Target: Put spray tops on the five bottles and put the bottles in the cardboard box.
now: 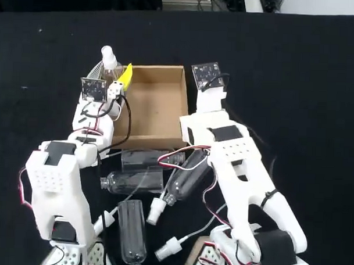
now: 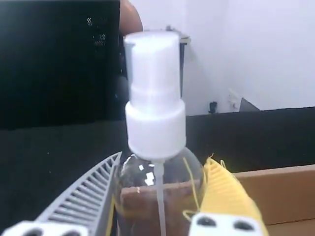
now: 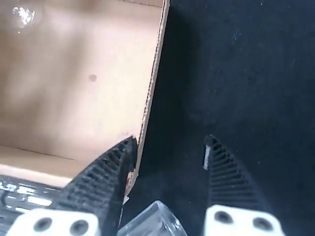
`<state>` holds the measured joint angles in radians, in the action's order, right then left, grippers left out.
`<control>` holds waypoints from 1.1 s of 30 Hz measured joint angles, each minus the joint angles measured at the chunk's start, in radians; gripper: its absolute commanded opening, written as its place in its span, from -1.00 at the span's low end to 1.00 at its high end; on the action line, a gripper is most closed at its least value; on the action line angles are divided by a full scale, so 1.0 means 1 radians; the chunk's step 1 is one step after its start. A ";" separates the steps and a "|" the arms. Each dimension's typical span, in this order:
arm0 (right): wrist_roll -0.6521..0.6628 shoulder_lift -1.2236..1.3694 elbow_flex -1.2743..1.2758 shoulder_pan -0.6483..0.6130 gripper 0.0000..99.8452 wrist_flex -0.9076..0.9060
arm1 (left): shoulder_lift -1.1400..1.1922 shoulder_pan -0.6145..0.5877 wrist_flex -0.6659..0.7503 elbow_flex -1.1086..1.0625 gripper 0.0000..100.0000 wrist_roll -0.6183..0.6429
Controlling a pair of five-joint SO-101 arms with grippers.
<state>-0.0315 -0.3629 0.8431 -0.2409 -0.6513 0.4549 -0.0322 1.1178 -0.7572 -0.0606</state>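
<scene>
- cardboard box (image 1: 157, 105): brown, open at the top, bare floor showing, at mid-bench.
- capped bottle (image 1: 109, 61): clear with a white spray top on, upright at the box's far-left corner, clamped between the jaws of the left gripper (image 2: 165, 162).
- far bottle (image 1: 144, 159): clear, on its side just near of the box.
- second bottle (image 1: 134, 181): on its side, just nearer, neck pointing left.
- slanted bottle (image 1: 187, 175): right of those two, neck pointing near-left, with a top (image 1: 157, 210) lying loose beside its mouth.
- nearest bottle (image 1: 132, 230): lying lengthwise towards the near edge.
- loose top (image 1: 168, 247): white, just right of the nearest bottle.
- left top (image 1: 104, 221): white, just left of it.

Left tool (image 2: 165, 162) tight, right tool (image 3: 170, 142) agape.
</scene>
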 measured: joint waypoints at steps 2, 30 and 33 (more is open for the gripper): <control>0.000 0.000 0.000 0.000 -0.60 0.000 | 0.003 0.000 0.009 0.000 -0.71 -0.012; 0.000 0.000 0.000 0.002 -0.60 0.000 | 0.003 -0.009 0.021 -0.014 -0.43 -0.086; 0.000 0.000 0.000 0.002 -0.60 0.000 | 0.003 -0.009 0.021 -0.014 -0.43 -0.086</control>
<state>-0.0315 -0.3629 0.8431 -0.2394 -0.6513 0.4580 -0.0414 1.1393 -0.7710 -0.1465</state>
